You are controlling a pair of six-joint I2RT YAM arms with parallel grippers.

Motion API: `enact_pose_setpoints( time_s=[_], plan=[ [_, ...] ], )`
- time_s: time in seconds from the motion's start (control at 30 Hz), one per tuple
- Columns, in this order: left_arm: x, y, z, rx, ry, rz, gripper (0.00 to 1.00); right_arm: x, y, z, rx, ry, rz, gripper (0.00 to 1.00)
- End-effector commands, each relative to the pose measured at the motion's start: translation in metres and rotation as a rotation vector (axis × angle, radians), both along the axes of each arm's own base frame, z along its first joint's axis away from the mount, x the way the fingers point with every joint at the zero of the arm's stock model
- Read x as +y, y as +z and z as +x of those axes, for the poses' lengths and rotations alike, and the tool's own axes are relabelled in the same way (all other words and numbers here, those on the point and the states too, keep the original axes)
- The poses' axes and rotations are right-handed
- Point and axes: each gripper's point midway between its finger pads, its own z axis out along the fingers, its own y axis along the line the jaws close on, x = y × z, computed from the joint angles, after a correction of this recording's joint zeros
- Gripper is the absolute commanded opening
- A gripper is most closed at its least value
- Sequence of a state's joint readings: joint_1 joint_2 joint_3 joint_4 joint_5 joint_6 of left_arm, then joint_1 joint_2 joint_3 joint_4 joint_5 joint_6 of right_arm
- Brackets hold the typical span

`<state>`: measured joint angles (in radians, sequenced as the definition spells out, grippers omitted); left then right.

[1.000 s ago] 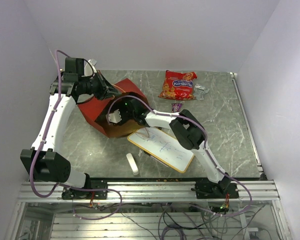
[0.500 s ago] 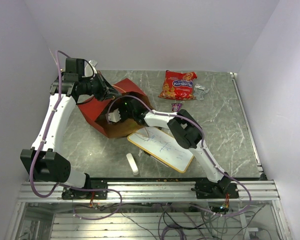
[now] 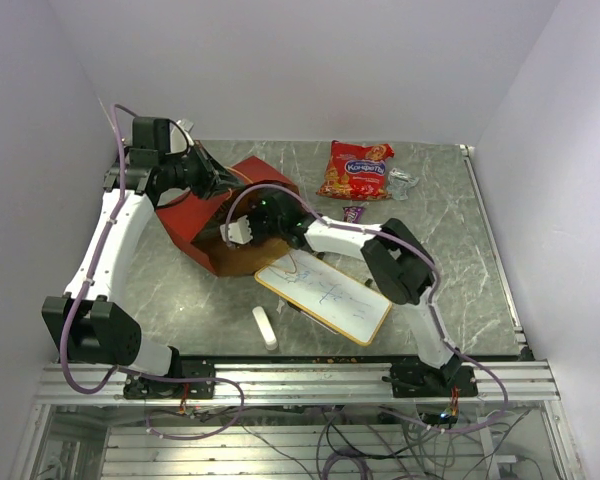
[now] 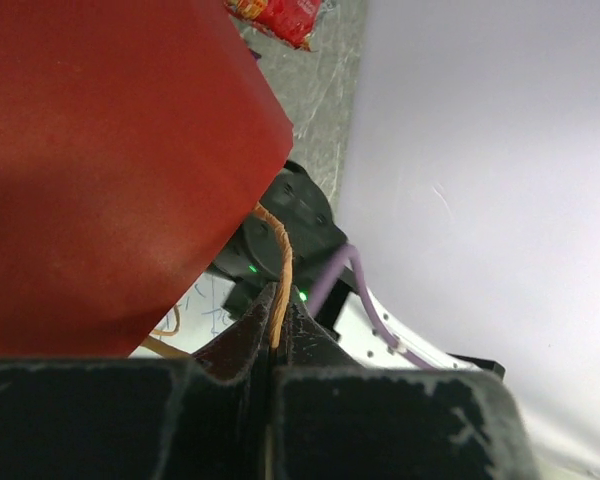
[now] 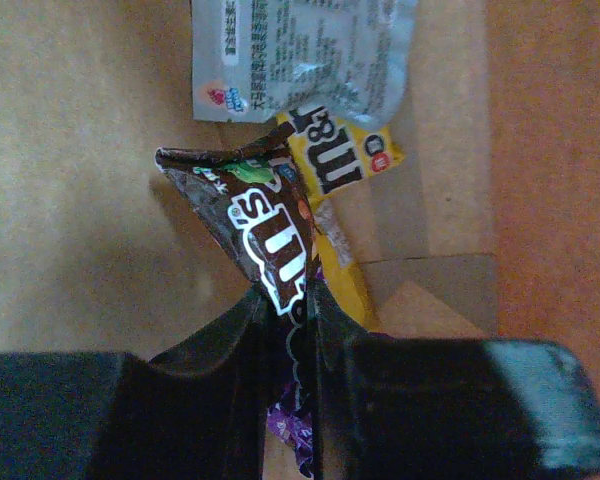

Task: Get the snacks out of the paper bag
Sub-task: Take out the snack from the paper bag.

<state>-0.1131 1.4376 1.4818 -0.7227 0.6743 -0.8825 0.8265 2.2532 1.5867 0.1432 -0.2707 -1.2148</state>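
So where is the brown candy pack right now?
In the right wrist view the brown pack is inside the bag, pinched in the right end effector, overlapping the yellow pack, with the silvery wrapper just above them.

The left arm rises along the frame's left, left gripper pinched tight at upper left; the right arm bends to centre, right gripper likewise clamped.

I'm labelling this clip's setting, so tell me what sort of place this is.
Probably a robot test cell in a lab, not a home: bare white walls box in a marble-patterned table, two arms are bolted to a metal rail at its near edge, and loose cables hang below.
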Motion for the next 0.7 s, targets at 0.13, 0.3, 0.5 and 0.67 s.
enact_pose_setpoints(
  time_s=[0.13, 0.3, 0.5, 0.67],
  plan=[
    [-0.005, 0.03, 0.009, -0.112, 0.005, -0.048, 0.07, -0.015, 0.041, -0.048, 0.178, 0.052, 0.072, 0.0],
    [-0.006, 0.039, 0.011, -0.136, 0.011, -0.062, 0.07, -0.018, 0.044, -0.061, 0.297, 0.021, 0.114, 0.0],
    [-0.007, 0.046, 0.01, -0.151, 0.028, -0.091, 0.07, -0.017, 0.032, -0.059, 0.329, -0.01, 0.125, 0.04],
    [-0.006, 0.041, 0.008, -0.129, 0.03, -0.083, 0.07, -0.007, 0.02, -0.034, 0.304, -0.083, 0.131, 0.09]
  ],
)
